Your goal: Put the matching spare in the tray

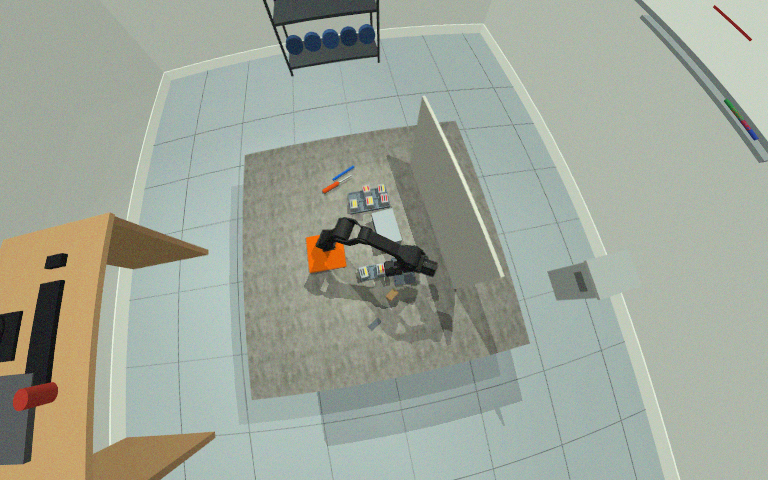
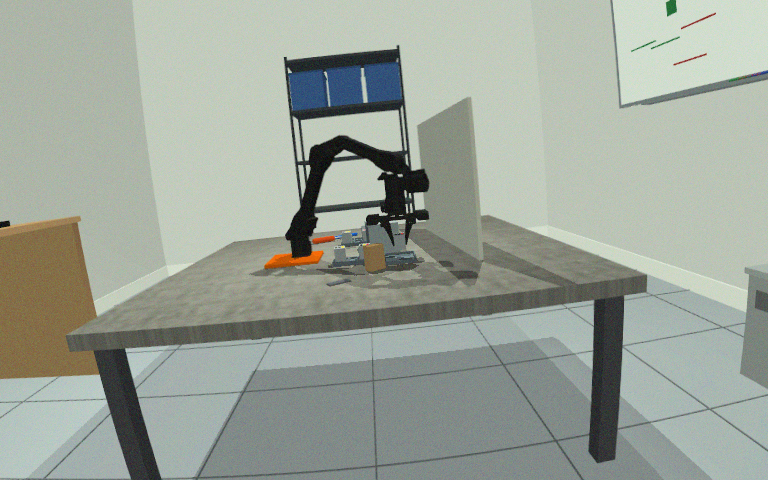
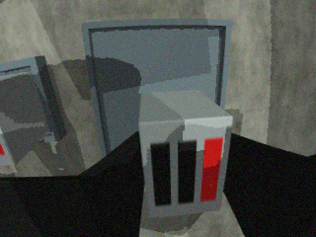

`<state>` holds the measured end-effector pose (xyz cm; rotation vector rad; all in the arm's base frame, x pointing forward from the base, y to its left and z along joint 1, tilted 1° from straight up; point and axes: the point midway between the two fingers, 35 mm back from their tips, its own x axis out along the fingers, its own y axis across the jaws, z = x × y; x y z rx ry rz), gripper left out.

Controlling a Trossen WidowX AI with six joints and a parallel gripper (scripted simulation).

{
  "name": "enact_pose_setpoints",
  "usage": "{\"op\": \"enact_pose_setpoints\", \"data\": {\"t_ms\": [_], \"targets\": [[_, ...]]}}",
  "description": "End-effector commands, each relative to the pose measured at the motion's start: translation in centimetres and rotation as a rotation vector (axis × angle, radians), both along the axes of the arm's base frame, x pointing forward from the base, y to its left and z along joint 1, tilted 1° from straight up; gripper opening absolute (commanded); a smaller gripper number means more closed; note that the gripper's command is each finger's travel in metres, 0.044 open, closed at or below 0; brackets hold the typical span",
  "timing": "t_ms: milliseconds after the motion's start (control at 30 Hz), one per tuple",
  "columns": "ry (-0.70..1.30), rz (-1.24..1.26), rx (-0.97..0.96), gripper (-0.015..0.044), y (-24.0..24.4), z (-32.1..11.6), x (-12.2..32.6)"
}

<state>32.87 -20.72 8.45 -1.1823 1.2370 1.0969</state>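
My gripper (image 2: pixel 399 242) (image 3: pixel 174 135) is shut on a grey spare block (image 3: pixel 163 106), whose face shows two black stripes and one red. The block is held over the near edge of the blue-grey tray (image 1: pixel 405 279) (image 3: pixel 158 23), whose visible floor is bare in the wrist view. Whether the block touches the tray cannot be told. Left of it stands a rack (image 1: pixel 371 279) (image 3: pixel 40 74) with striped blocks, partly cut off in the wrist view. A second rack (image 1: pixel 368 211) farther back holds several striped blocks. The mounted unit and its printed back are not clearly visible.
A tall grey partition (image 1: pixel 453 186) (image 2: pixel 450 169) stands to the right. A pale panel (image 1: pixel 386 223) is between the racks. A tan block (image 1: pixel 391 294) (image 2: pixel 374 258) and a dark flat piece (image 1: pixel 374 323) (image 2: pixel 338 282) lie near the tray. An orange screwdriver (image 1: pixel 330 187) lies behind.
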Motion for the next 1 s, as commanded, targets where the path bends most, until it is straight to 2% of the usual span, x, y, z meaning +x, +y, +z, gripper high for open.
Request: {"op": "enact_pose_setpoints", "data": {"t_ms": [0,833,967], "targets": [[-0.002,0.003,0.003,0.0000,0.1,-0.3,0.0],[0.002,0.003,0.006,0.0000,0.3,-2.1,-0.3],[0.004,0.000,0.002,0.0105,0.2,-1.8,-0.3]]}}
